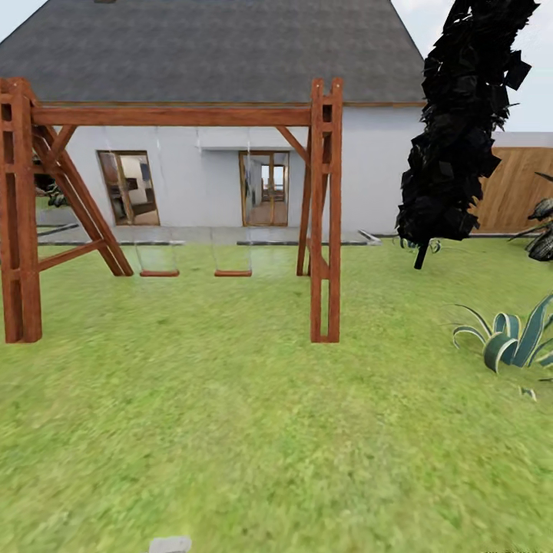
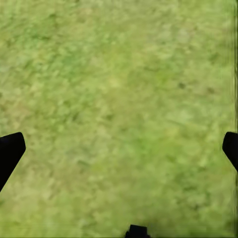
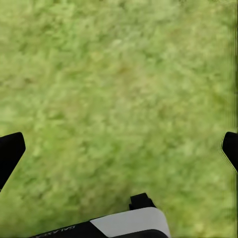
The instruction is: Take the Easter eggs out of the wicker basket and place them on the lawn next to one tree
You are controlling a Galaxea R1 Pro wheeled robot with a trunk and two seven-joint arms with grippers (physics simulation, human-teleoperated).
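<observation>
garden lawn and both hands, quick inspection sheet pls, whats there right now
surface: lawn, flat mottled green grass, runs up to the house.
job's things: eggs and basket nothing seen; the black-leaved tree has a thin dark trunk.
clutter: wooden swing frame with two seats, spiky striped plant at right.
hands: left hand and right hand both open over bare grass, holding nothing.
cables: nothing seen.
surroundings: white house with grey roof, wooden fence at right.

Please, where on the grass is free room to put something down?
The wide green lawn is bare from the wooden swing frame toward the camera. It gets crowded at the right, near the striped spiky plant and the black-leaved tree.
</observation>
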